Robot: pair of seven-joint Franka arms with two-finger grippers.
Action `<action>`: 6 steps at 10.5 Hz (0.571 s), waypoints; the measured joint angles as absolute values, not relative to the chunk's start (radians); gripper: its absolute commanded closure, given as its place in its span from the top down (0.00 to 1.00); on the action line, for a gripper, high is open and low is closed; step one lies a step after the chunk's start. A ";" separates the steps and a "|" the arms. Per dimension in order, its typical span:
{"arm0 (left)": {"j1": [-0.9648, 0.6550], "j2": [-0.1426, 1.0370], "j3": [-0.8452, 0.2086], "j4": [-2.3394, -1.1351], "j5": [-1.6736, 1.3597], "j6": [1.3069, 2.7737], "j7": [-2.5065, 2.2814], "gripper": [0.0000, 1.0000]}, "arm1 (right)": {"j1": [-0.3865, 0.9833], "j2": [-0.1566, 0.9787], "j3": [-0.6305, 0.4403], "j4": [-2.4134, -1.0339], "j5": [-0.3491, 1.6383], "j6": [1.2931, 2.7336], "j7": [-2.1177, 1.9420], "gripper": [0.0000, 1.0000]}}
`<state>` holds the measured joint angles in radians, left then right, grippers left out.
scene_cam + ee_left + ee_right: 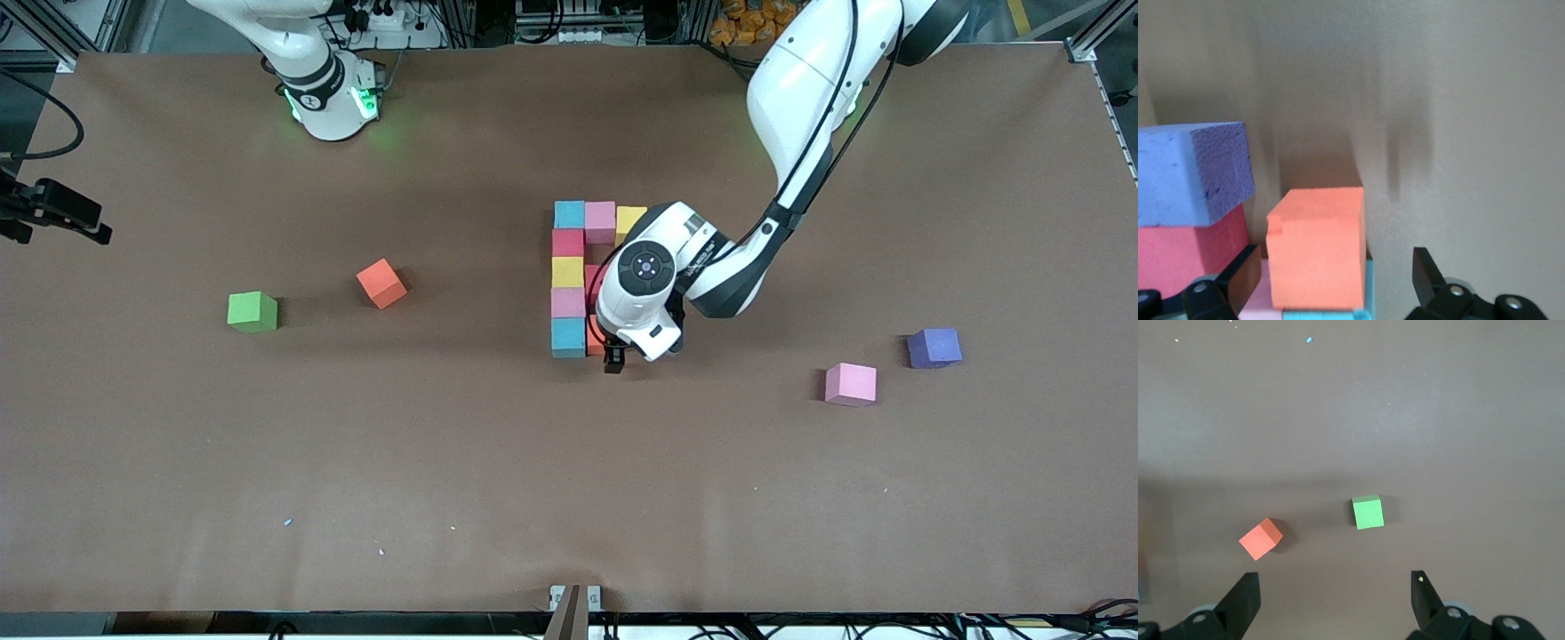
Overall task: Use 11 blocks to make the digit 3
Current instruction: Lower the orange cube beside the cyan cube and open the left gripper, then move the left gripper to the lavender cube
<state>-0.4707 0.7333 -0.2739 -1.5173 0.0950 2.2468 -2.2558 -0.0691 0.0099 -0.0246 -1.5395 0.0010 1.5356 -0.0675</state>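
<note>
The left gripper (613, 363) hangs with fingers spread around the orange block (1317, 257) at the figure's (569, 284) six o'clock end. Lifting crooked probably bumps it loose. The right gripper (1335, 600), also spread, waits.

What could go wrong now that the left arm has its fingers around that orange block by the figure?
1. The left tool stands open around the orange block, pressed against the figure. Rising crooked, a finger could drag it or nudge the cyan block.
2. The purple block sits close by; a sideways pull might knock it.
</note>
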 measured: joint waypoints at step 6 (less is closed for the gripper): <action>-0.443 0.539 -0.265 -1.507 0.096 2.103 -2.090 1.00 | -0.099 0.010 -0.026 -1.537 0.018 1.538 -0.067 1.00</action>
<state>-0.4430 0.5389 -0.2655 -1.5068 0.0956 2.1031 -2.0903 -0.0994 0.0099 -0.0256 -1.5365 0.0176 1.5385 -0.0674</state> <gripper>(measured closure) 0.000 0.000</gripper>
